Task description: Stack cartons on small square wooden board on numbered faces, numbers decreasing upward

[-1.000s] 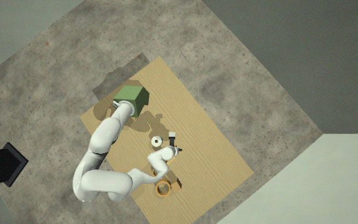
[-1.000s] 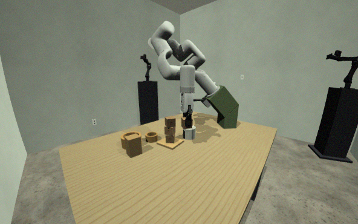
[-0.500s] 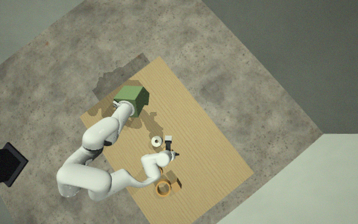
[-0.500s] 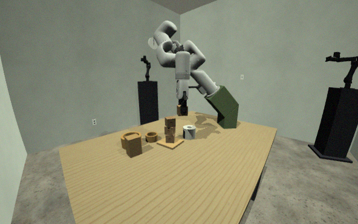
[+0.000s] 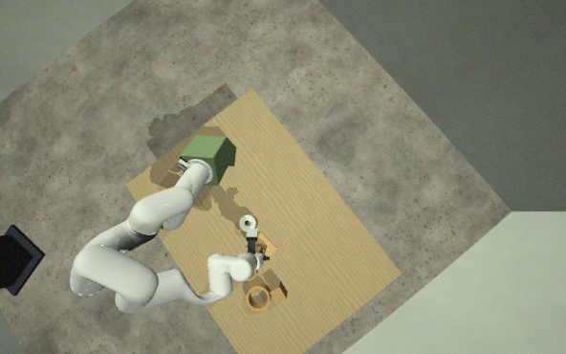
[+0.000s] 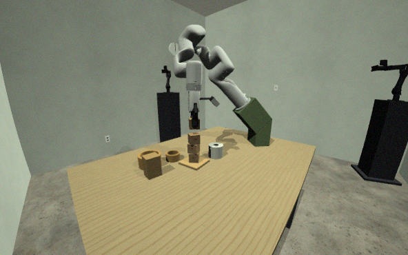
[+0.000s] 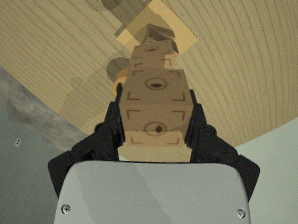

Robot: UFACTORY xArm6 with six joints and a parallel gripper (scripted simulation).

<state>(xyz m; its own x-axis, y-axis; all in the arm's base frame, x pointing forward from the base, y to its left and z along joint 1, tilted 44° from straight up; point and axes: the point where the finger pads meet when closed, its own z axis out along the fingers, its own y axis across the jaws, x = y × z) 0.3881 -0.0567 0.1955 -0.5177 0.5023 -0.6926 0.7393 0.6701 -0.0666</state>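
From the top, the arm's gripper partly covers the square board, a white roll near its eleven o'clock. The exterior alone shows three brown cartons stacked on it, slightly uneven, and a gap below the held carton at twelve o'clock. The wrist view shows dark oval marks and corner brackets on that carton, clamped between half-open fingers.

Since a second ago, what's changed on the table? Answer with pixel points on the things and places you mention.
The gripper (image 6: 194, 128) (image 7: 155, 100), shut on the fourth carton (image 6: 191, 123) (image 7: 156, 112), has moved from beside the white roll (image 5: 242, 223) (image 6: 216, 152) to above the column, and nothing was let go. The three stacked cartons (image 6: 194, 149), the board (image 5: 269, 245) (image 6: 196, 165) (image 7: 182, 32) and both orange rings (image 5: 247, 298) (image 6: 139, 162) look unmoved.
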